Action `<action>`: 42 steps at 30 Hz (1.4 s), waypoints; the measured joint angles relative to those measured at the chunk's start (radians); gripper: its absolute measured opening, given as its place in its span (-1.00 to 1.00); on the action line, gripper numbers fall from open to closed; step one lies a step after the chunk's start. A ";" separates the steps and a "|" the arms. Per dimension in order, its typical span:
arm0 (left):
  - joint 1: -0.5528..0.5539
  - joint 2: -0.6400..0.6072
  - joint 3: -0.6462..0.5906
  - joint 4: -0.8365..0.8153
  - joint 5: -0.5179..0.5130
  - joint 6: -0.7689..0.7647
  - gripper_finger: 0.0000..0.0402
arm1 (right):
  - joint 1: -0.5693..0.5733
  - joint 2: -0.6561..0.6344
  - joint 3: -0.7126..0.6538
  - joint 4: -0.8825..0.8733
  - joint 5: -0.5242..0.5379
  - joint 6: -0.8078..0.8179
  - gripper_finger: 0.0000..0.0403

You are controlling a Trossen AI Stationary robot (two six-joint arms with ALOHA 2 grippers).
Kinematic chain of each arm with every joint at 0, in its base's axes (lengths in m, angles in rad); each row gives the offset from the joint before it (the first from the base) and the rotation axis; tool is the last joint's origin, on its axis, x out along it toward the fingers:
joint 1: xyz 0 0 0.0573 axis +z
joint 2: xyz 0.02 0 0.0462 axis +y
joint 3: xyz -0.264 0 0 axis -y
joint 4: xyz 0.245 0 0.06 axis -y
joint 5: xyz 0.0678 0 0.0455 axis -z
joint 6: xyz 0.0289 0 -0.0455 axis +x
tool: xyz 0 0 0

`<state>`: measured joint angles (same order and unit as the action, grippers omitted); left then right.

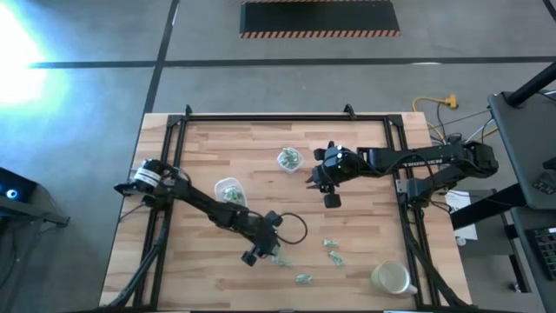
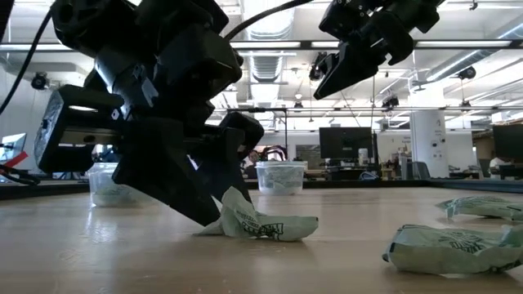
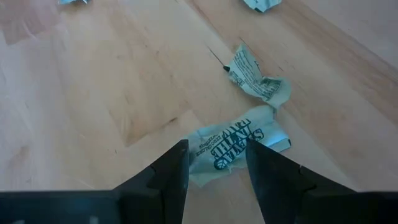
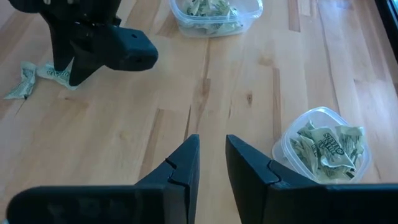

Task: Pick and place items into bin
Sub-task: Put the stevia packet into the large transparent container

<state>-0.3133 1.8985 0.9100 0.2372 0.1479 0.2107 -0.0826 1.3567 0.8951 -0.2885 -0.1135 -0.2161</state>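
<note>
Wrapper (image 3: 233,148) flat (crosswise), between left gripper (image 3: 214,171) fingers

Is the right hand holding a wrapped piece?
No: the right hand hangs empty above bare table, nothing between its fingers.

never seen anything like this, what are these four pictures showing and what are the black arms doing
These are two robot arms at a wooden table, filmed by four cameras: one overhead, one at table height, and one on each wrist. Each arm ends in a two-fingered end effector. The left end effector is down at the table, its open fingers either side of a green-and-white wrapped piece, not closed on it. The right end effector hangs empty above the table with a narrow gap between its fingers. More wrapped pieces lie loose nearby. Two clear containers already hold some; a third sits near a corner.
</note>
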 joint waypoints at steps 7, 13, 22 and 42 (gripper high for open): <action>0.008 0.002 0.000 -0.004 -0.001 -0.017 -0.41 | 0.000 0.000 0.000 0.000 0.000 0.000 -0.66; 0.009 0.001 0.000 -0.009 -0.006 -0.014 -0.61 | 0.000 0.000 0.000 0.000 0.000 0.000 -0.66; 0.010 -0.004 -0.001 -0.013 -0.012 0.006 -0.85 | 0.000 0.000 0.000 0.000 0.000 0.000 -0.66; -0.007 -0.111 -0.009 -0.149 -0.283 0.005 -0.99 | 0.000 0.000 0.000 -0.004 0.001 0.000 -0.66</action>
<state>-0.3207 1.7877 0.9009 0.0886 -0.1350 0.2155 -0.0830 1.3571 0.8951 -0.2923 -0.1130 -0.2165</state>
